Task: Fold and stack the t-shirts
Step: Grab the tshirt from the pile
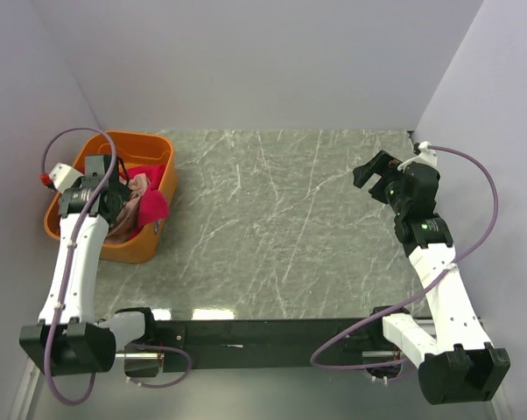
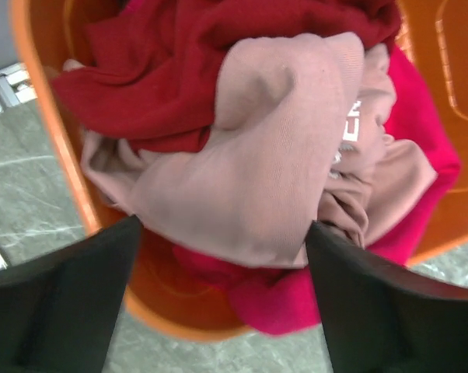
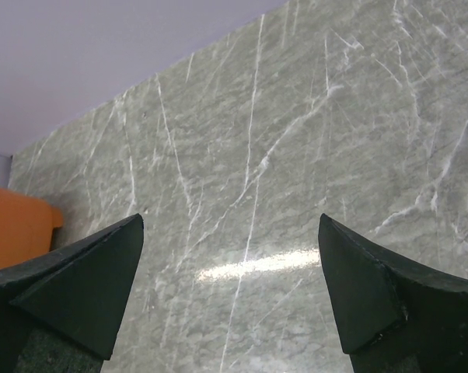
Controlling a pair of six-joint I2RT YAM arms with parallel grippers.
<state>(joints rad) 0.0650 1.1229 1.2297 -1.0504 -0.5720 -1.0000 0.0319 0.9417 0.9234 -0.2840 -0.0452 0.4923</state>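
- Top: left gripper [image 1: 110, 179] hovers wide open, empty, over orange plastic tub [image 1: 115, 249] at frame left holding t-shirts [image 1: 148, 203].
- Left wrist: dusty pink tee [image 2: 273, 171] tangled with dark red tee [image 2: 164, 85] and magenta tee [image 2: 428, 148]; a grab risks lifting several.
- Right wrist: right gripper [image 3: 230, 225] wide open, empty, over grey marble table [image 3: 296, 116].

This is looking like a robotics lab test cell — plain lavender walls [image 1: 246, 61] are boxing in a grey marble-patterned table [image 1: 281, 219], and a white left arm [image 1: 71, 262] and right arm [image 1: 447, 293] are sitting bolted along the frame's bottom edge, purple cables [image 1: 495, 199] looping off them.
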